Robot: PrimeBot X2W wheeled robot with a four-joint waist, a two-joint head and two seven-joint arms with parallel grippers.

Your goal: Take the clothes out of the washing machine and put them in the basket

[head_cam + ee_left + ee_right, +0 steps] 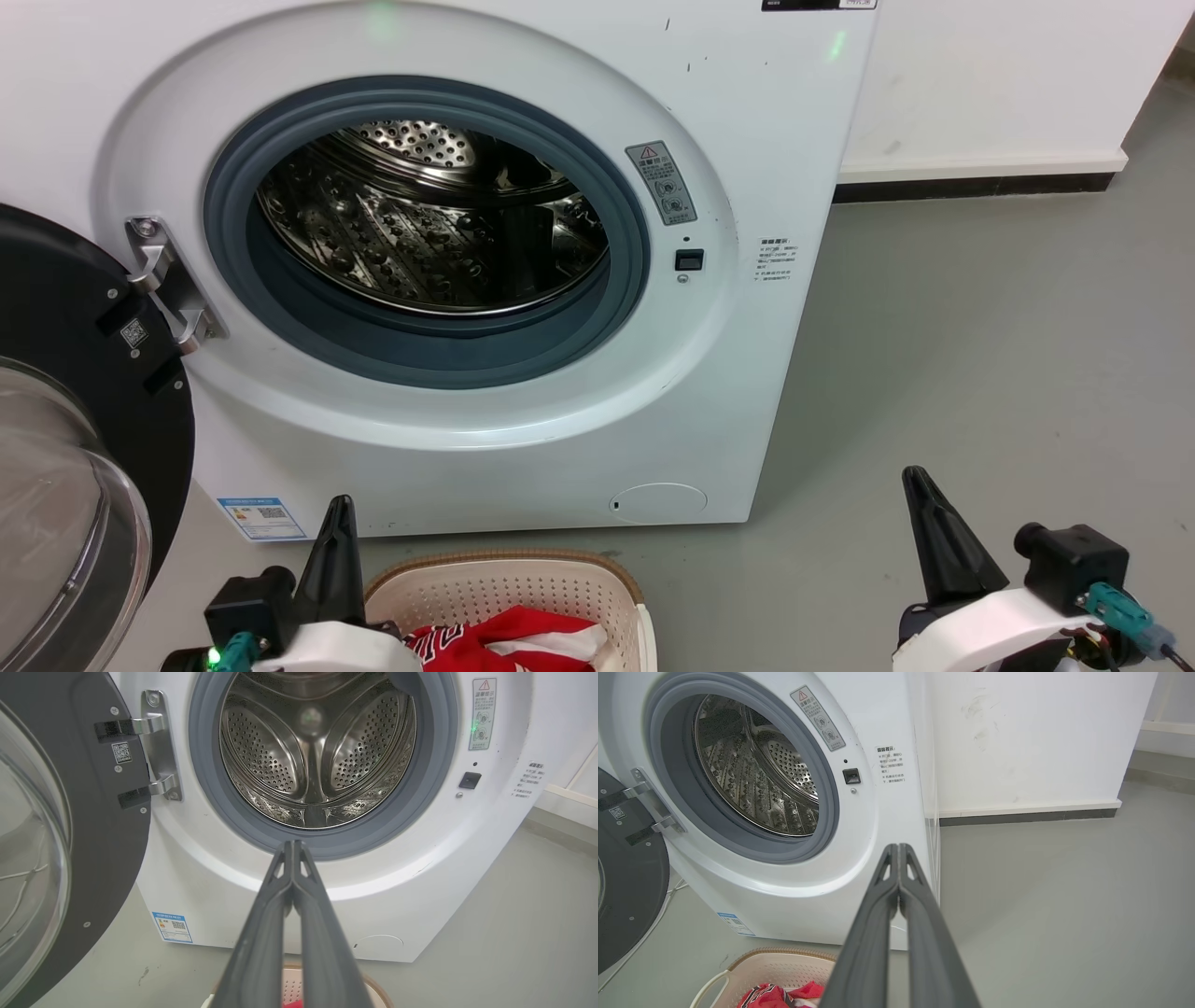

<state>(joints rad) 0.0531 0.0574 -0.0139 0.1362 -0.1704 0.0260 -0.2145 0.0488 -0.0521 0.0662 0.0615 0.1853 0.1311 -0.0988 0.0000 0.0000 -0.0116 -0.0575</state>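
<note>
One washing machine (766, 140), one basket (504, 590), clothes (523, 639) (number unclear) — two grippers (341, 506) (913, 476).

You can see a grey warning sticker (661, 182) with a red exclamation triangle on the washing machine (775, 140) front, just right of the porthole. Its characters, and the printed lines (776, 259) near the right edge, are too small to read. A blue-edged label (262, 518) with a QR code sits at the lower left corner, and a QR sticker (133, 332) on the door (56, 280) frame by the hinge.
</note>
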